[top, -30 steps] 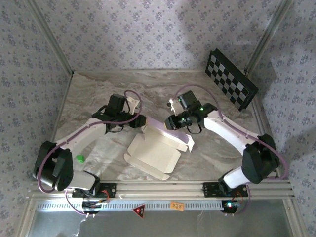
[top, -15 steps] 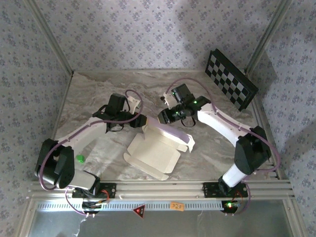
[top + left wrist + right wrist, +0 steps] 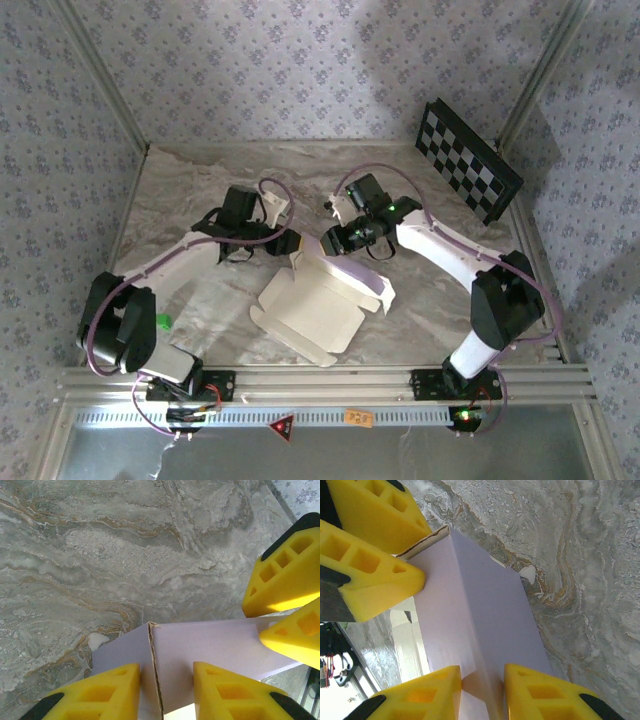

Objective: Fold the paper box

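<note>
Paper box [image 3: 312, 312] at middle of counter [image 3: 200, 190], far lilac wall raised; right fingers [image 3: 420, 695] pinch wall's fold; left fingers [image 3: 107, 692] straddle far-left corner seam, cannot tell if gripping; judgement: hold crease pinned, press wall inward evenly, avoid tearing seam.

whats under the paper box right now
Under the paper box is the marbled table, which shows all around it. The patch right beneath the card is covered, so whether anything lies there can't be seen.
</note>
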